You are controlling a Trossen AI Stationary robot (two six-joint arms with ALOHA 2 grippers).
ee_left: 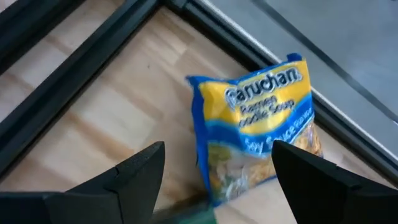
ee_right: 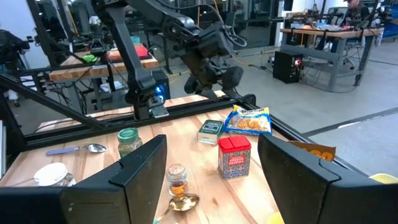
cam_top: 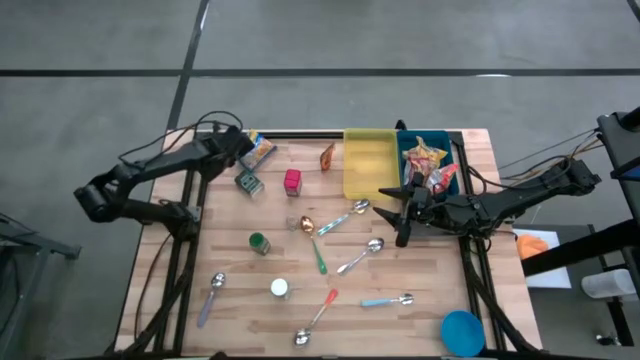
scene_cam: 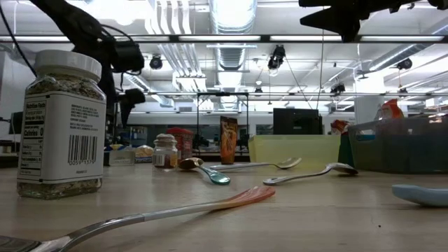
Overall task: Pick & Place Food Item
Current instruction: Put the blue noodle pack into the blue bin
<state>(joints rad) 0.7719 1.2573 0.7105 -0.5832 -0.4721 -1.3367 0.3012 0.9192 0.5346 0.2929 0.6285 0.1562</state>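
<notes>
A blue and yellow ramen noodle packet (ee_left: 258, 134) lies flat on the wooden table near its far left corner (cam_top: 262, 151). My left gripper (ee_left: 214, 180) hangs just above it, slanting down, open, a finger on either side of the packet's near end and clear of it (cam_top: 243, 150). My right gripper (cam_top: 398, 212) stands open and level above the table's right half, in front of the bins, with nothing between its fingers (ee_right: 208, 168). A yellow bin (cam_top: 368, 165) and a blue bin (cam_top: 445, 188) holding food packets stand at the far edge.
A green tin (cam_top: 249, 182), a red box (cam_top: 292, 181) and a brown pouch (cam_top: 327, 156) stand in the table's far part, between the packet and the yellow bin; small spice jars (cam_top: 259, 243) stand mid-table. Several spoons (cam_top: 345, 215) lie scattered across the centre and near side. A blue bowl (cam_top: 461, 331) sits at the near right corner. The black table frame (ee_left: 81, 68) runs beside the packet.
</notes>
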